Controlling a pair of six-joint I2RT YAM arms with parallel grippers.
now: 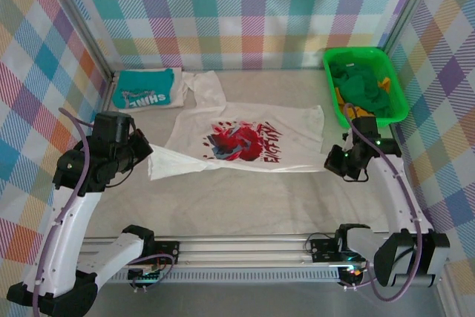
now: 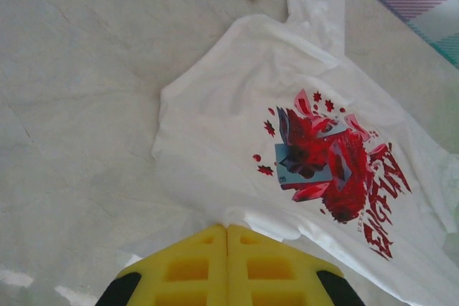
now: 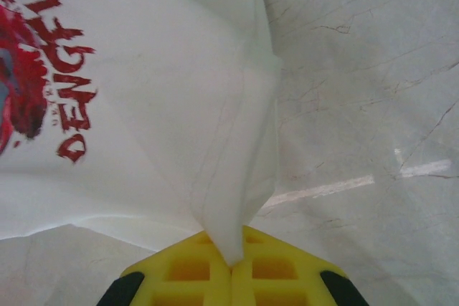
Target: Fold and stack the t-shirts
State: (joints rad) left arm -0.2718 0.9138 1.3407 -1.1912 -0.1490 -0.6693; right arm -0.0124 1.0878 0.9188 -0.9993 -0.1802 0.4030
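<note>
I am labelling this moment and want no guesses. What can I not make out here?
- Top view: the green basket's contents, a crumpled heap, too small to sort.
- Top view: lettering on the teal t-shirt, too small to read.
- Right wrist view: the white t-shirt's print, cut off by the left edge.
- Left wrist view: how much cloth the left gripper pinches, hidden by the gripper itself.

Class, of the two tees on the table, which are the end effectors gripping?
The white tee with the red print: the left end effector and right end effector pinch its edges. The teal tee lies untouched at the back left.
</note>
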